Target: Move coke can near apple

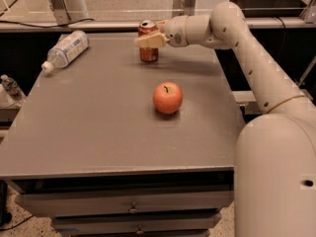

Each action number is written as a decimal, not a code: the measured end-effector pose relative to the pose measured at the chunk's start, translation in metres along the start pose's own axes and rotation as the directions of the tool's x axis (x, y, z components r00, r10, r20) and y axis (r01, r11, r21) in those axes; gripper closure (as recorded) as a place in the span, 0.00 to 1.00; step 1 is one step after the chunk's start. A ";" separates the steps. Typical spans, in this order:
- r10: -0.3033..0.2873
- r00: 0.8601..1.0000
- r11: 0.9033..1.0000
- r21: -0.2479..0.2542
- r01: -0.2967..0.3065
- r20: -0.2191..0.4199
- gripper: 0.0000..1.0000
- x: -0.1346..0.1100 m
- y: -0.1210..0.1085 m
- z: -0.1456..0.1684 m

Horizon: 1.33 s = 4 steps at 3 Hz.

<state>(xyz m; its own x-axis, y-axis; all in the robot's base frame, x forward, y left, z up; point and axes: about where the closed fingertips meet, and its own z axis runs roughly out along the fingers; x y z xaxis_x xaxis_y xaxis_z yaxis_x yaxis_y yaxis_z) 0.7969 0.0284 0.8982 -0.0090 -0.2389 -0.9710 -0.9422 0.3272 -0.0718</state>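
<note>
The coke can (148,54), red with a silver top, stands upright near the table's far edge. The apple (167,97), red-orange with a dark stem, sits nearer the middle of the grey table (98,132), a short way in front and to the right of the can. My gripper (146,34) reaches in from the right at the can's upper half. It is open, with one cream finger (148,40) crossing the front of the can and the other mostly hidden behind it. The can stands on the table.
A clear plastic water bottle (65,50) lies on its side at the table's far left. My arm (247,48) spans the table's right side. Another bottle (10,87) sits off the table's left edge. Drawers (131,206) are below the table front.
</note>
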 end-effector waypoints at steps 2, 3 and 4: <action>0.005 1.000 0.999 0.037 -0.004 -0.009 0.88 -0.001 -0.003 -0.023; -0.002 1.000 0.998 0.055 0.002 -0.001 1.00 -0.013 -0.003 -0.043; -0.017 1.000 0.998 0.067 0.016 0.014 1.00 -0.030 0.002 -0.064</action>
<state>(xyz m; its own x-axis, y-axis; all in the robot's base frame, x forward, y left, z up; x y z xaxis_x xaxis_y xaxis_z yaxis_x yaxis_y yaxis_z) 0.7737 -0.0227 0.9420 0.0121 -0.2314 -0.9728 -0.9177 0.3837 -0.1027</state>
